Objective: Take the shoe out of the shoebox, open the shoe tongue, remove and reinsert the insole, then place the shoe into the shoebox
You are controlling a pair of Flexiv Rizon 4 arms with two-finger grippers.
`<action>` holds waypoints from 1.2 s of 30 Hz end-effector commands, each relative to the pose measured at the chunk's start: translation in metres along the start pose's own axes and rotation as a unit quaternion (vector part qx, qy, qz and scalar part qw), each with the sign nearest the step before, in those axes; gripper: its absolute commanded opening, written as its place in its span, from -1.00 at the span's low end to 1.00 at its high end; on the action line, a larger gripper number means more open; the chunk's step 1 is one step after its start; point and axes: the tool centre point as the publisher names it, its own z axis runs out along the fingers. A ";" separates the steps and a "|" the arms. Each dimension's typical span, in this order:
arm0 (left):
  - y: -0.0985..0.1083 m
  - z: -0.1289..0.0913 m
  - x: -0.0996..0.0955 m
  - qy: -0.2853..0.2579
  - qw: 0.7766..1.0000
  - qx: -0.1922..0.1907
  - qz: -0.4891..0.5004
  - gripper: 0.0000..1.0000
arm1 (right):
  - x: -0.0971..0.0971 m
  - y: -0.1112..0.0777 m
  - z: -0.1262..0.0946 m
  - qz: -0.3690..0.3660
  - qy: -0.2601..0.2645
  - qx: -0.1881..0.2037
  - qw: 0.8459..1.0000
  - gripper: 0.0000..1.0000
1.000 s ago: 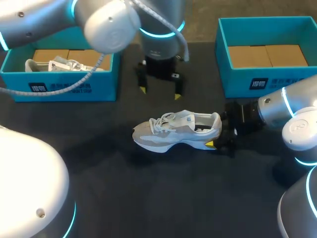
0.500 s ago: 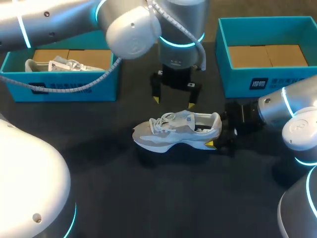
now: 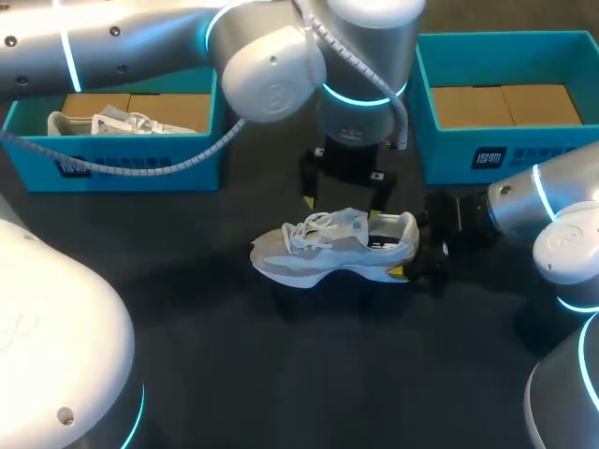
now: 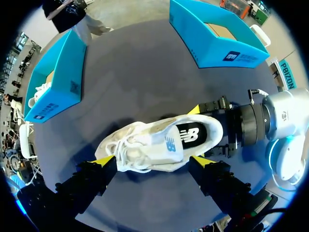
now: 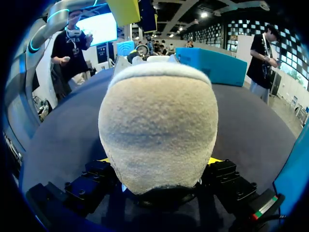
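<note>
The grey and white lace-up shoe point(image 3: 332, 248) lies on its sole near the middle of the dark counter point(image 3: 281, 374), out of either box, with its toe toward the left edge and its heel toward the right. Its laces look tied and its tongue lies flat. The dark insole point(image 4: 190, 137) shows in the opening, so the tongue and insole steps appear not yet done.

The right gripper point(image 5: 159, 162) is clamped on the heel, one yellow-tipped finger at each side of the padded collar. The left gripper point(image 3: 343, 201) hangs just above the shoe's far side, spread wide, and in its wrist view its fingers straddle the midfoot without touching it.

The risks, as I judge them:
- The heel collar is soft, so a pull on the tongue may twist or tip the shoe in that hold.
- The left gripper may snag the loose lace loops instead of the tongue.
- The two grippers are near each other at the opening and could knock together.

The open teal cardboard shoebox point(image 3: 505, 150) stands at the far right corner. A second teal shoebox point(image 3: 122, 168), holding another pale shoe point(image 3: 122, 122), stands at the far left corner.
</note>
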 end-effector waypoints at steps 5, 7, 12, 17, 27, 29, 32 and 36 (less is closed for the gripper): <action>0.000 0.000 0.000 0.000 1.000 0.000 0.000 1.00 | 0.002 -0.003 0.006 0.000 -0.001 0.002 1.000 -1.00; 0.000 0.000 0.000 0.000 1.000 0.000 0.000 1.00 | 0.002 -0.003 0.006 0.000 -0.001 0.002 1.000 -1.00; -0.002 0.009 0.004 -0.003 1.000 -0.013 -0.011 1.00 | 0.002 -0.003 0.006 0.000 -0.001 0.002 1.000 -1.00; -0.005 0.024 0.013 -0.023 0.999 -0.032 -0.014 1.00 | 0.002 -0.003 0.006 0.000 -0.001 0.002 1.000 -1.00; -0.014 0.040 0.021 -0.031 0.998 -0.046 -0.017 1.00 | 0.002 -0.003 0.006 0.000 -0.001 0.002 1.000 -1.00; -0.015 0.044 0.024 -0.034 0.998 -0.047 -0.015 1.00 | 0.002 -0.003 0.006 0.000 -0.001 0.002 1.000 -1.00; -0.016 0.049 0.027 -0.038 0.998 -0.050 -0.010 1.00 | 0.002 -0.003 0.006 0.000 -0.001 0.002 1.000 -1.00; -0.015 0.055 0.030 -0.041 0.998 -0.056 -0.006 1.00 | 0.002 -0.003 0.006 0.000 -0.001 0.002 1.000 -1.00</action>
